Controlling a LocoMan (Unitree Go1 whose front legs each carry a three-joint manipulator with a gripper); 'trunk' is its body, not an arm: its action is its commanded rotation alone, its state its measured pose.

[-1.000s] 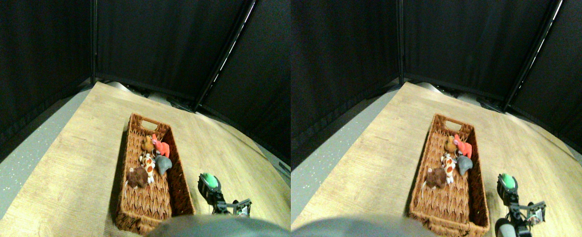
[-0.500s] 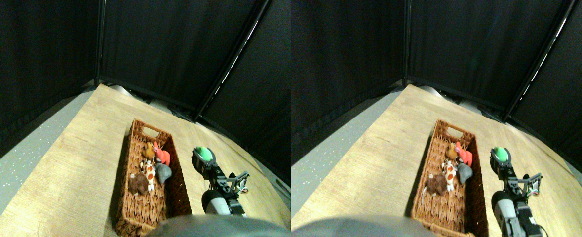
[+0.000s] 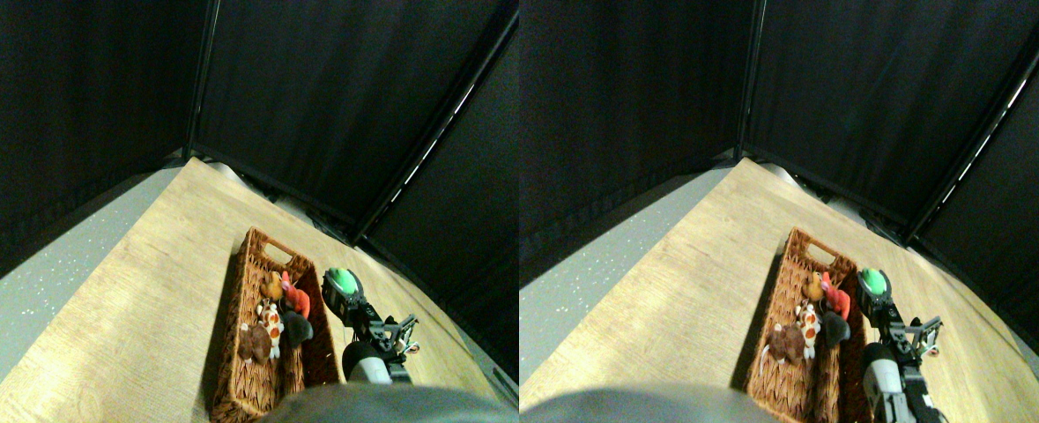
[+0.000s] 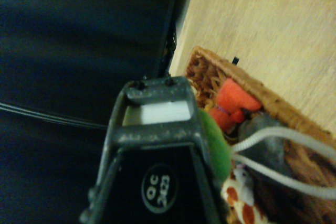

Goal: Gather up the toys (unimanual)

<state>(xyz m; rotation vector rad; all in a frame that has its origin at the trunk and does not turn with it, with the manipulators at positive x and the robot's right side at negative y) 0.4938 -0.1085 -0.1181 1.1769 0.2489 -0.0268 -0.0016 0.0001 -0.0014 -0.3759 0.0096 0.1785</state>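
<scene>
The right manipulator (image 3: 367,339) reaches in from the near right — its gripper (image 3: 341,286) raised, pointing far and slightly left — jaws closed on a green toy (image 3: 339,279).

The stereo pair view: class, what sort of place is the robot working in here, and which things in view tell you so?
Probably an indoor test or lab area. Black curtains on poles screen off a light wood floor panel, laid over speckled grey flooring. A woven basket of plush toys looks staged.

Wrist view: green toy (image 4: 216,142) mostly hidden behind the jaw frame. Spotted toy (image 4: 239,198) beside the jaw, cut by the frame edge. White string loop (image 4: 273,156) blurred.
</scene>
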